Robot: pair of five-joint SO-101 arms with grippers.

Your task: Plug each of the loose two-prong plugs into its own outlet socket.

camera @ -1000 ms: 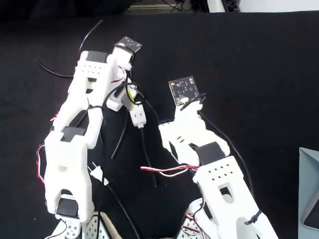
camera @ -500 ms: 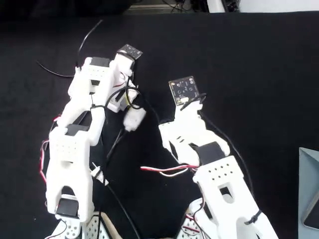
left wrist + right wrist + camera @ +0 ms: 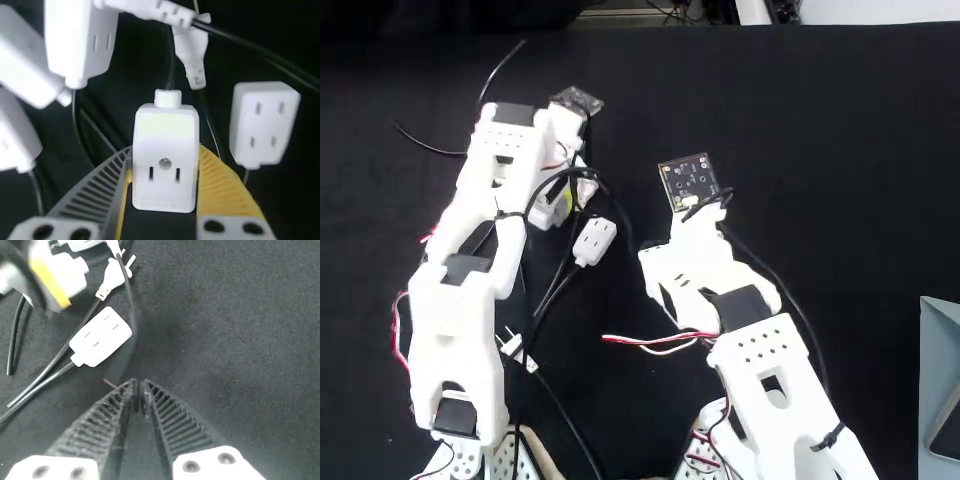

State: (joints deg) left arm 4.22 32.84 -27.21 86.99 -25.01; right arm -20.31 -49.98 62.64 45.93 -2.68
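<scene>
left hand [image 3: 165, 172] grasps a white outlet socket [image 3: 165, 145], right hand [image 3: 136, 392] clenched empty over the worktop [image 3: 840, 120]; we'd hold the slots steady and bring the loose plug [image 3: 516, 348], lying beside the left arm's base, in prongs-square.

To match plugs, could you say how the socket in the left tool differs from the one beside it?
The held socket is clamped in the left tool; the loose socket lies free. The held one shows one slot pair and a round screw head; the loose one, two pairs. Both are white.

Black table [image 3: 840, 120], white outlet socket [image 3: 592, 241], plug [image 3: 517, 350]
</scene>
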